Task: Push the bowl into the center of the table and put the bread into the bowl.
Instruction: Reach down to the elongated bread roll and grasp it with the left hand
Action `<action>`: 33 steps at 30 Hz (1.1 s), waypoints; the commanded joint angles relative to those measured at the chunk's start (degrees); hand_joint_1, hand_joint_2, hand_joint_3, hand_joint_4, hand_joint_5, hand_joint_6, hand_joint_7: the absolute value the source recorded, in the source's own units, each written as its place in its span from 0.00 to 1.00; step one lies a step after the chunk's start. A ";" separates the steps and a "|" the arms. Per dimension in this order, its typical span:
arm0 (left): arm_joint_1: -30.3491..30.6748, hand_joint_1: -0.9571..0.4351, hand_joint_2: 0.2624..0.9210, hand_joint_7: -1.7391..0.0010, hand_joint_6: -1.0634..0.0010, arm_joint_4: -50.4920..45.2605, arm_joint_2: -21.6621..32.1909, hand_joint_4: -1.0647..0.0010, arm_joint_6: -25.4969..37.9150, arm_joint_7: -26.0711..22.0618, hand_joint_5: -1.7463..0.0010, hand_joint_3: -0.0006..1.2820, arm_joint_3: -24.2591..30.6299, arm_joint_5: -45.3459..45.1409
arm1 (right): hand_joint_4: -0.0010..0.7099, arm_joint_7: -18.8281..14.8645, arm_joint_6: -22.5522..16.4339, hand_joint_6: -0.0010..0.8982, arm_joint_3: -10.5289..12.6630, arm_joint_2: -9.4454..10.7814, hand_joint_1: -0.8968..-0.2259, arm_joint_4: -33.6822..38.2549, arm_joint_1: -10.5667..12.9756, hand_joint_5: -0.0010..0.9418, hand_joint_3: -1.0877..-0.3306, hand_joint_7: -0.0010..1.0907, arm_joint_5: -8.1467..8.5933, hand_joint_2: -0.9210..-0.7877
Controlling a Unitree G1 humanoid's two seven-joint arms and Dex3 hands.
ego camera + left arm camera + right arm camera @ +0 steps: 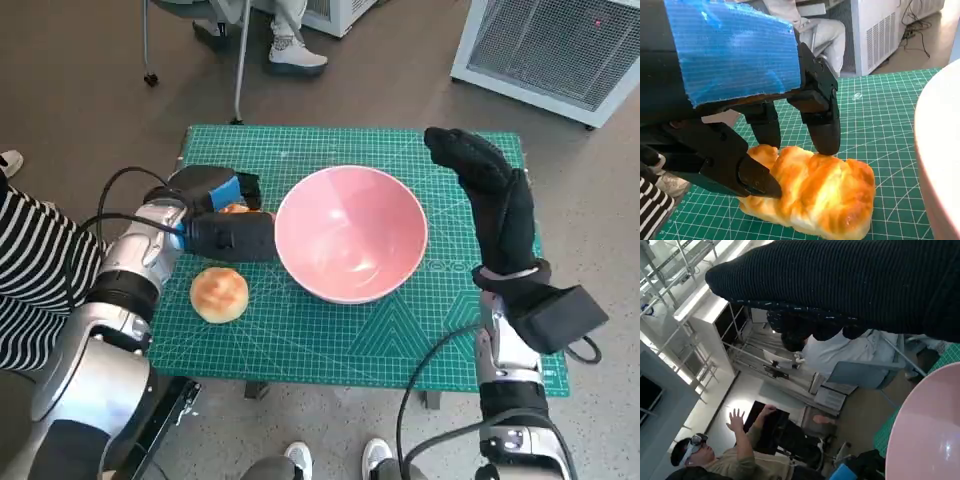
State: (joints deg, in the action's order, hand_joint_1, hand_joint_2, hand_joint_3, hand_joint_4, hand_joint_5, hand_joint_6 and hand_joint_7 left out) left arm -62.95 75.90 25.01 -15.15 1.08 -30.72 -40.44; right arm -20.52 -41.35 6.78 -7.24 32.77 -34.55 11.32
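Bowl: pink bowl [351, 233] stood upright near the middle of the green cutting mat [330, 335], nothing in it; its pale rim [940, 150] edged the left wrist view, and its pink inside [930, 430] showed in the right wrist view.

Bread, long piece: glazed golden loaf [815, 192] lay on the mat just left of the bowl; in the head view only a sliver of it [234, 209] showed under the hand.

Bread, round piece: a round bun [219, 293] sat on the mat nearer the robot, below the left hand, apart from the bowl and untouched.

Left hand: blue-taped hand [222, 215] was over the long loaf, fingers [822, 132] closed down on it, one tip on its top, another pressed against its side. Loaf was held but rested on the mat.

Right hand: gloved hand [487, 185] hung raised at the bowl's right side, fingers extended, slightly curved and together, holding nothing; it did not touch the rim. Glove [850, 285] filled the top of its own view.

Table: the mat covered the tabletop.

Surroundings: striped sleeve [35, 270] at left edge; shoe [297, 55] beyond the table; white grilled unit [550, 45] at far right; a person with a raised hand [735, 420] in the right wrist view.
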 commanded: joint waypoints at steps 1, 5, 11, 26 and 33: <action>1.32 0.69 1.00 0.34 0.42 0.89 1.18 0.42 -0.16 0.84 0.28 0.08 0.03 -0.30 | 0.32 -0.36 1.16 0.02 -0.06 0.42 0.14 0.15 1.63 0.00 0.39 0.57 0.59 0.00; 1.40 0.69 1.00 0.34 0.41 0.86 1.46 0.42 -0.16 0.75 0.29 0.08 0.71 0.36 | 0.31 -0.39 1.10 0.02 -0.09 0.43 0.14 0.19 1.67 0.00 0.39 0.57 0.51 0.00; 1.23 0.69 1.00 0.34 0.41 0.60 2.21 0.42 -0.31 0.49 0.29 0.08 1.62 1.08 | 0.30 -0.39 0.88 0.02 -0.17 0.54 0.14 0.17 1.81 0.00 0.38 0.58 0.31 0.00; -0.56 0.69 1.00 0.33 0.41 -3.00 6.64 0.36 -4.85 2.35 0.33 0.05 6.62 4.61 | 0.29 -0.44 0.53 0.01 -0.32 0.55 0.14 -0.29 2.36 0.00 0.37 0.59 0.22 0.00; -0.38 0.69 1.00 0.32 0.41 -7.24 9.32 0.34 -9.51 3.98 0.36 0.04 10.39 7.46 | 0.29 -0.41 0.55 0.00 -0.39 0.67 0.14 -0.42 2.45 0.00 0.37 0.60 0.23 0.00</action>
State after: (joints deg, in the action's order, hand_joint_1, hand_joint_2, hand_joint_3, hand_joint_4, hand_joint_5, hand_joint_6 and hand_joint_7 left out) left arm -62.60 71.02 32.57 -22.35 3.67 -22.03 -34.73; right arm -20.55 -41.23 6.52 -6.76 32.24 -33.56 11.30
